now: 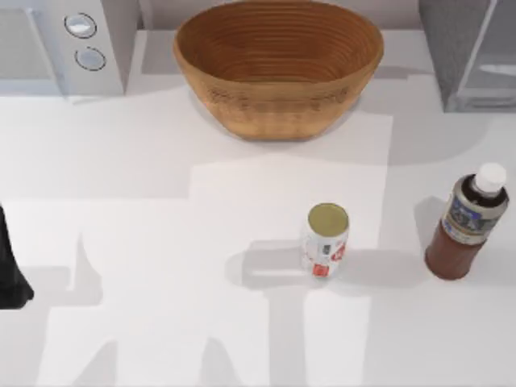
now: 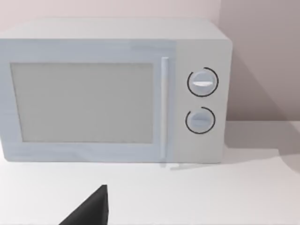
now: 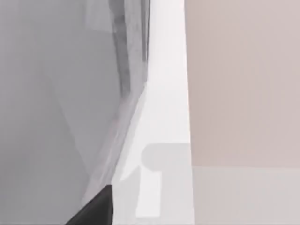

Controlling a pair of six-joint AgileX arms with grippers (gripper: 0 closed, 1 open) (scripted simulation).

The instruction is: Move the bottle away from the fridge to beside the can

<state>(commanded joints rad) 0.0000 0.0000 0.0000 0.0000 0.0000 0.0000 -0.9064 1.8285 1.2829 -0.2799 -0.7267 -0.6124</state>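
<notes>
The brown bottle with a white cap stands upright near the table's right edge, in front of the dark grey fridge at the back right corner. The small white can with red markings and a gold top stands upright near the middle, well to the left of the bottle and apart from it. My left arm sits parked at the table's left edge, far from both. A dark part of my right gripper shows in the right wrist view, close to the fridge's grey side.
A large woven basket stands at the back centre. A white microwave with two round dials fills the back left corner. Open table lies around the can and along the front.
</notes>
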